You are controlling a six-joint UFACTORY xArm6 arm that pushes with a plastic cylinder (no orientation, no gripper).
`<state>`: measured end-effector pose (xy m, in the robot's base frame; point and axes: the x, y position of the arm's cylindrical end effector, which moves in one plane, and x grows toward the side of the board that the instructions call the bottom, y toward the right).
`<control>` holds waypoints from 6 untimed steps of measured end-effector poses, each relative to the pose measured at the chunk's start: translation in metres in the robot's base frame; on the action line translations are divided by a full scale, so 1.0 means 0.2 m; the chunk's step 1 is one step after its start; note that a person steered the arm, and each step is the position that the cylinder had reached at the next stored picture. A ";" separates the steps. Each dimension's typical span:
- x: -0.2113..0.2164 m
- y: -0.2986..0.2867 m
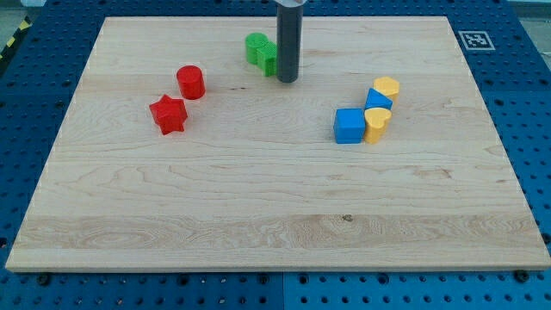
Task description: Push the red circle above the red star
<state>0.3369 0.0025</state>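
Up top, my tip (287,81) touches the green block (261,52), well apart from red circle (191,83) and red star (169,114).

Red circle (190,83) and red star (169,114); green block (259,52); blue cube (349,126); two yellow blocks (386,88); dark rod, my tip (287,81).

Wooden board (258,215) carried red circle (190,82) and red star (169,114) left, green block (260,52) far, blue cube (349,126), blue block (377,99) and yellow heart and hexagon right.
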 end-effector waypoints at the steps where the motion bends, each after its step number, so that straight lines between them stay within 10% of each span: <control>1: 0.00 -0.26; 6: 0.09 -0.77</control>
